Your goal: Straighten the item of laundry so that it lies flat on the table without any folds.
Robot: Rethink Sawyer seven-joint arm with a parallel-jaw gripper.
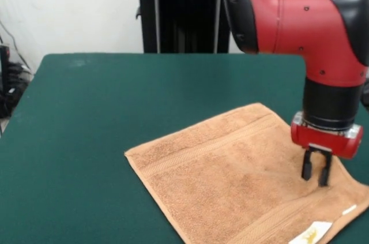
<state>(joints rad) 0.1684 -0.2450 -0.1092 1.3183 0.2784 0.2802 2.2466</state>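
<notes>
The orange-tan terry towel (230, 180) lies spread on the dark green table (104, 117) at the lower right, turned like a diamond, with woven border bands along two sides. It looks mostly flat; its near corner runs off the picture's bottom edge. A white care tag (311, 233) with yellow print lies at its near right edge, and a small white strip (349, 210) lies beside it. My gripper (316, 176) points straight down over the towel's right part, tips at or just above the cloth. Its two black fingers stand a little apart with nothing between them.
The red arm (300, 19) comes in from the upper right. The black pedestal (179, 19) stands behind the table's far edge. Cables hang by the wall, left of the table. The table's left and far parts show bare green felt.
</notes>
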